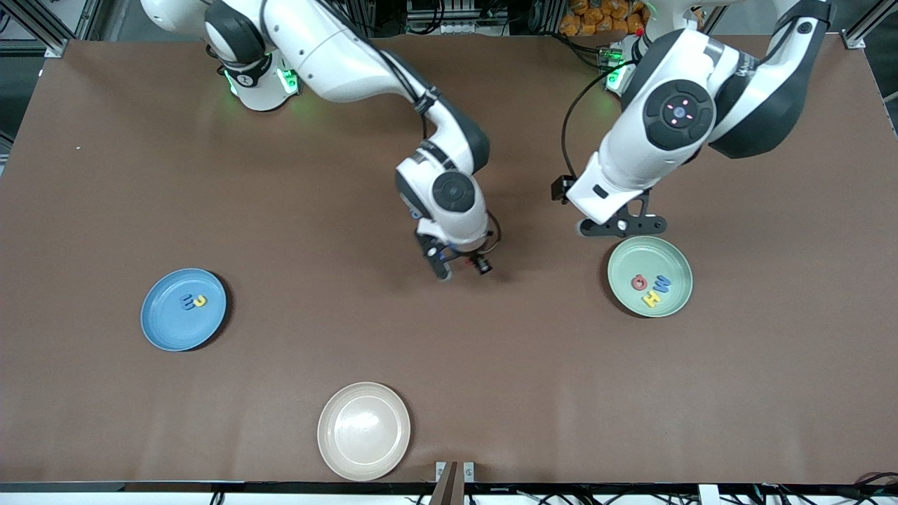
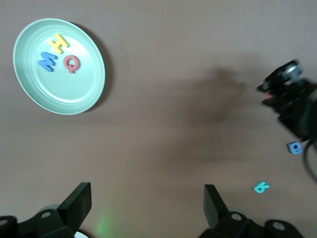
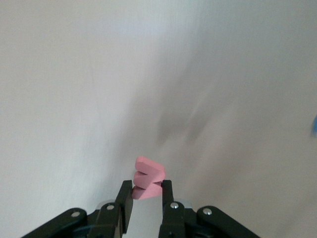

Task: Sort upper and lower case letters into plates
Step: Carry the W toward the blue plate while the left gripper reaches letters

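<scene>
My right gripper (image 3: 147, 186) is shut on a pink zigzag letter (image 3: 148, 172), over the middle of the table (image 1: 449, 268). A blue letter (image 2: 295, 147) and a teal letter (image 2: 261, 187) lie on the table beside that gripper. The mint green plate (image 1: 673, 263) holds a red Q (image 1: 639, 282), a blue W (image 1: 661, 284) and a yellow H (image 1: 652, 299). The sky blue plate (image 1: 161, 322) holds a blue letter (image 1: 186, 303) and a yellow letter (image 1: 200, 301). My left gripper (image 1: 621, 226) hangs open and empty (image 2: 147, 196), over bare table beside the mint plate.
A cream plate (image 1: 364, 403) with nothing in it lies near the front edge. The brown table (image 1: 295, 330) stretches wide between the three plates. The right arm's forearm (image 1: 365, 63) slants across the table toward its middle.
</scene>
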Tool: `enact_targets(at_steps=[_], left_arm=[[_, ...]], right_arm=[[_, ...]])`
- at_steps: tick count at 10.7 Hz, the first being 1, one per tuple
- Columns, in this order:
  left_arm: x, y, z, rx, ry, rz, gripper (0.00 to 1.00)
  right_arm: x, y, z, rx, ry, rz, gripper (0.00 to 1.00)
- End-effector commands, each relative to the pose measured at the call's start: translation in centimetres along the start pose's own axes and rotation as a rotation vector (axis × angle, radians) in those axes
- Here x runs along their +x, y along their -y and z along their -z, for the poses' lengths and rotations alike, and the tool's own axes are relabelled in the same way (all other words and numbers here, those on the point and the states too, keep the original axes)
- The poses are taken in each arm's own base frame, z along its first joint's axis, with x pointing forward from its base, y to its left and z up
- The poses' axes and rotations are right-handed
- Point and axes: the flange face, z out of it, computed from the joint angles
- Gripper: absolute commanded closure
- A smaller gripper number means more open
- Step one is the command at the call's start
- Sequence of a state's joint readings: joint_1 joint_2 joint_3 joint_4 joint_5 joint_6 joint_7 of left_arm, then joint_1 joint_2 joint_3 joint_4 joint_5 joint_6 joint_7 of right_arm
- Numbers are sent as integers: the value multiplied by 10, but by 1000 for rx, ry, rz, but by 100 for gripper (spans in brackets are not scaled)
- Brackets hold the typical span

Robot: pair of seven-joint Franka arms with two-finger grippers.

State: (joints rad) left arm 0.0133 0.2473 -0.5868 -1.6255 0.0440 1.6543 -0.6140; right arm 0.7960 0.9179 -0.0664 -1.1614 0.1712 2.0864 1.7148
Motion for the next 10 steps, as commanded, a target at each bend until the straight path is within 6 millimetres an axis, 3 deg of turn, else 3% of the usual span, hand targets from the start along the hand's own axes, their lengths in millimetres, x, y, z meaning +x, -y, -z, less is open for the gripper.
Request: enact_targets(at_steps=[1, 5, 10], left_arm=[[-22, -32, 1, -32, -5, 6, 0], [-72, -108, -17, -57, -51, -142, 0], [-125, -175, -87, -81, -80, -291, 0]], right_arm=[[47, -10, 8, -67, -57, 100, 100], [130, -42, 31, -125, -57, 260, 100], [251, -105, 69, -160, 24, 487, 100]])
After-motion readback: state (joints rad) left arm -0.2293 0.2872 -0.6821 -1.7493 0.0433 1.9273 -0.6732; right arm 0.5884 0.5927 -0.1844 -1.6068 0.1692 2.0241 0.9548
